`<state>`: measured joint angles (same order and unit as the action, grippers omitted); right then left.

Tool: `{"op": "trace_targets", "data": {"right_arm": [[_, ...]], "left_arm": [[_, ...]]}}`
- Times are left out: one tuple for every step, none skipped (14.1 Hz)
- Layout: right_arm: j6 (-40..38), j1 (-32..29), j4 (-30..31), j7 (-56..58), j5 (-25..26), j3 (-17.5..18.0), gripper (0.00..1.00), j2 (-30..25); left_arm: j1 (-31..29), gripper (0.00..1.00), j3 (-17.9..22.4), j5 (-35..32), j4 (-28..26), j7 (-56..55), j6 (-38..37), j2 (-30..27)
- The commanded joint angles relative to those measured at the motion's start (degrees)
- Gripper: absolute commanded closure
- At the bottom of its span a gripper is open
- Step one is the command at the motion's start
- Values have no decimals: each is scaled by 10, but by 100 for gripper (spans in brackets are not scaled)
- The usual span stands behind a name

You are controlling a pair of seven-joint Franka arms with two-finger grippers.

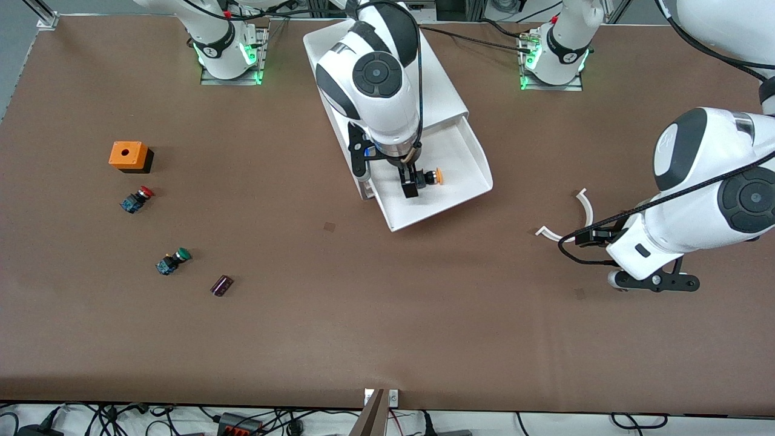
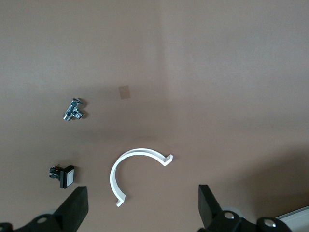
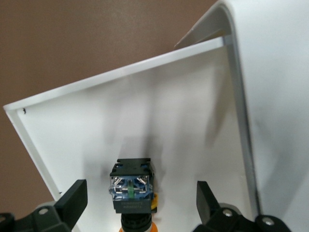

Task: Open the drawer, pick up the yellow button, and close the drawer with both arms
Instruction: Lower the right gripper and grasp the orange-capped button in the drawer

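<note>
Two jaws of the right gripper stand spread astride the button lying in the open drawer, ready to pinch. Left gripper, spread too, waits over a white clip.

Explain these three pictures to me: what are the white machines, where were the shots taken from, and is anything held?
Two white robot arms work at a brown table. One picture looks down from across the table; the other two come from cameras on each arm's wrist. The right end effector hangs open in the pulled-out drawer, straddling the orange-capped button without gripping it. The left end effector waits open over a white curved clip. An orange box and red and green buttons lie toward the right arm's end.
</note>
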<state>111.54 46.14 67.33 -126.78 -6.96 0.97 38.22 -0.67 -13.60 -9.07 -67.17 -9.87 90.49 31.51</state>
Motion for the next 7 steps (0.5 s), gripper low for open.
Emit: {"op": "trace_targets", "data": {"right_arm": [[-3, 8, -24, -22, 7, -7, 0, 18], [1, 9, -24, -23, 7, -7, 0, 19], [4, 11, -24, -24, 7, -7, 0, 22], [10, 11, -24, -30, 7, -7, 0, 26], [16, 11, -24, -31, 6, -6, 0, 26], [17, 11, -24, -31, 6, -6, 0, 27], [18, 12, -24, -31, 6, -6, 0, 29]], "left_arm": [[-2, 0, -5, 3, 5, -6, 3, 4], [-1, 0, -4, 3, 5, -7, 3, 4], [-1, 0, -5, 3, 5, -7, 3, 4], [-1, 0, -5, 3, 5, -8, 3, 4], [-1, 0, -5, 3, 5, -8, 3, 4], [0, 0, -5, 3, 5, -9, 3, 4], [1, 0, -5, 3, 5, -10, 3, 4]]}}
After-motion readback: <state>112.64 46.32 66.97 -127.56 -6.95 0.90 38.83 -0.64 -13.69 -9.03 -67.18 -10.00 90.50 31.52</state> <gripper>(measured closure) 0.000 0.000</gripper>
